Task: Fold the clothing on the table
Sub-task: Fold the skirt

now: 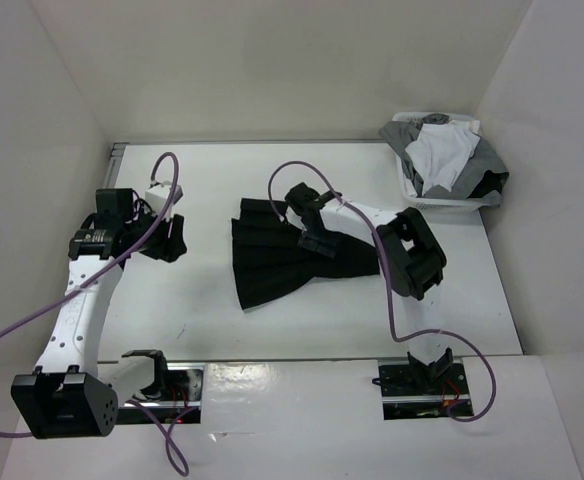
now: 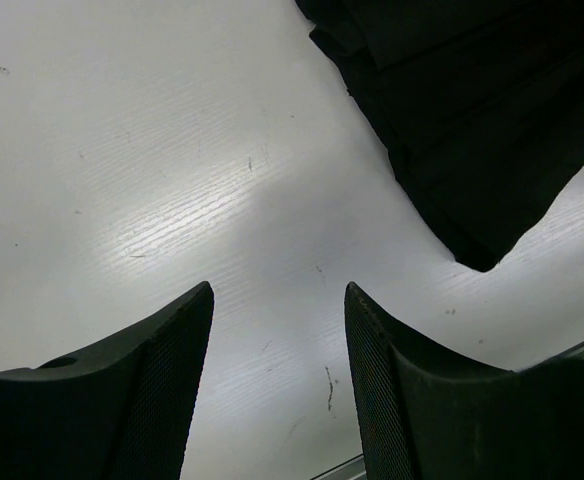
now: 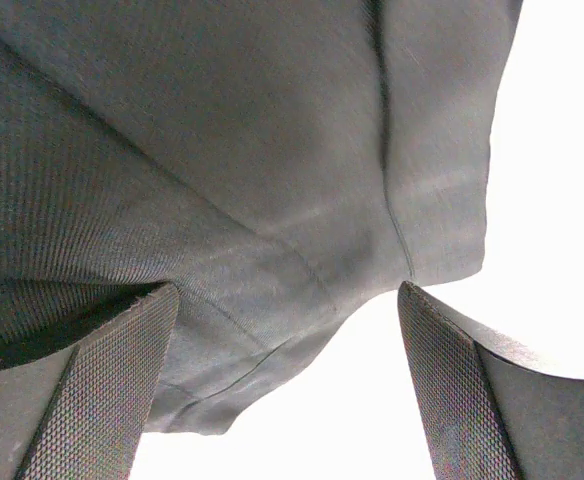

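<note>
The black pleated clothing (image 1: 272,258) lies spread on the white table (image 1: 202,300), fanning out toward the near left. My right gripper (image 1: 319,243) hovers over its right part, open. In the right wrist view the fabric (image 3: 272,150) fills the upper frame and its edge runs between the wide-apart jaws of the right gripper (image 3: 287,292); nothing is pinched. My left gripper (image 1: 169,243) stands to the left of the clothing, apart from it. In the left wrist view the left gripper (image 2: 279,290) is open over bare table (image 2: 122,150), with a corner of the clothing (image 2: 472,110) at upper right.
A small white basket (image 1: 412,190) heaped with grey and white garments (image 1: 447,150) sits at the table's far right corner. White walls enclose the table on three sides. A grey rail (image 2: 572,345) runs along the table's edge near the left gripper.
</note>
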Robot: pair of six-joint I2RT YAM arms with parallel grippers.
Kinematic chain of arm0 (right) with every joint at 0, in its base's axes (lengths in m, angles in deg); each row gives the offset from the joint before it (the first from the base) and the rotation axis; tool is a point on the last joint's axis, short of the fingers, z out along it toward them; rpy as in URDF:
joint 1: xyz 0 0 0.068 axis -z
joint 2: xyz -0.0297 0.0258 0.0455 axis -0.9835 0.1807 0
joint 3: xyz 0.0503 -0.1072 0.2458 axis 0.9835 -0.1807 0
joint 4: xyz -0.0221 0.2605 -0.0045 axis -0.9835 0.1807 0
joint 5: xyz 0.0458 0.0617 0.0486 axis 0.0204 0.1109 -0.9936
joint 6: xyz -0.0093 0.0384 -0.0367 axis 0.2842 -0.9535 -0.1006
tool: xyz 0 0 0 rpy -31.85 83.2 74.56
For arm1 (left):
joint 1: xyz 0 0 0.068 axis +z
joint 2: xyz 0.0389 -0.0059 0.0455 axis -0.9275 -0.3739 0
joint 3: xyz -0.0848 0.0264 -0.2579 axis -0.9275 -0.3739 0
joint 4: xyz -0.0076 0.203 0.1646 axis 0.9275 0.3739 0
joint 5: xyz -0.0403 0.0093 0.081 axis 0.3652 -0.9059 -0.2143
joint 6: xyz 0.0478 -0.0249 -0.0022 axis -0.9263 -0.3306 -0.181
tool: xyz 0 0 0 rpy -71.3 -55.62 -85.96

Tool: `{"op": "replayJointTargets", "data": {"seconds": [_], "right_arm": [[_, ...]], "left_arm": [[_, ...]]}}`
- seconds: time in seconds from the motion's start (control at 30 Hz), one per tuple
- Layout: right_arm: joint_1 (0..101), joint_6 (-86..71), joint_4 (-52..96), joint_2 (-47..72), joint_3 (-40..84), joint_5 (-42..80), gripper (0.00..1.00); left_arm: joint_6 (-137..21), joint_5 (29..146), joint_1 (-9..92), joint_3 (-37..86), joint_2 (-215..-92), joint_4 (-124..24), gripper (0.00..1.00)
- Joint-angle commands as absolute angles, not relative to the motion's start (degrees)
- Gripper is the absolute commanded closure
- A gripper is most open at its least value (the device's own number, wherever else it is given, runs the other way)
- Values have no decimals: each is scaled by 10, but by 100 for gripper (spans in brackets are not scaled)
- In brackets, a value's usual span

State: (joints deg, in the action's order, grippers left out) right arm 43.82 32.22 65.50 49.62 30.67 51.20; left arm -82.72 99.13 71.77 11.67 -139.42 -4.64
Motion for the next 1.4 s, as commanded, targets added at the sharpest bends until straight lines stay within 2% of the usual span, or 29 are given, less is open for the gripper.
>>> {"op": "replayJointTargets", "data": {"seconds": [0.0, 0.2, 0.3, 0.5, 0.63, 0.77, 0.97, 1.07, 1.37], "right_arm": [[425, 379, 488, 537, 338, 566, 6], [414, 429, 378, 549, 345, 612, 6], [407, 392, 428, 549, 382, 600, 6], [410, 298, 527, 417, 402, 473, 4], [480, 251, 582, 302, 367, 377, 3], [571, 245, 598, 221, 299, 277, 2], [656, 232, 610, 100, 170, 241, 2], [679, 221, 623, 59, 128, 218, 2], [752, 216, 665, -51, 82, 172, 2]], "left_arm": [[-813, 1001, 726, 113, -1380, -59, 37], [-813, 1007, 731, 107, -1380, -59, 37], [-813, 1007, 737, 107, -1380, -59, 37], [-819, 1019, 737, 107, -1380, -59, 36], [-825, 998, 672, 113, -1406, -73, 33], [-812, 1002, 658, 132, -1498, -109, 26], [-800, 1066, 658, 232, -1660, -123, 21], [-781, 1072, 658, 271, -1713, -144, 15], [-745, 1061, 652, 328, -1844, -190, 14]]}}
